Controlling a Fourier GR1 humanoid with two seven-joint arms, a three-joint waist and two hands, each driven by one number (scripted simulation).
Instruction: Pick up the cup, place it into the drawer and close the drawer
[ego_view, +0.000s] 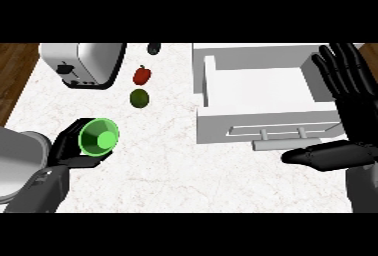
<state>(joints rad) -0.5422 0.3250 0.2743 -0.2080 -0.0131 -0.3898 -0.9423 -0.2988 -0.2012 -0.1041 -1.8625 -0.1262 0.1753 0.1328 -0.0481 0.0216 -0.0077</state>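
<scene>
Carrying step under way, as judged: green cup (98, 138) held at roughly eight o'clock on the counter (170, 165), left hand (74, 145) curled round it, mouth turned toward the viewer. Still well apart from the open white drawer (258, 95) at two o'clock. Next move calls for swinging across toward two o'clock, over the drawer's front wall, then lowering inside and releasing. Translucent bright green, rounded rim, paler base showing within. Right hand (343, 100) at three o'clock beside the drawer, fingers straight, thumb out, holding nothing
</scene>
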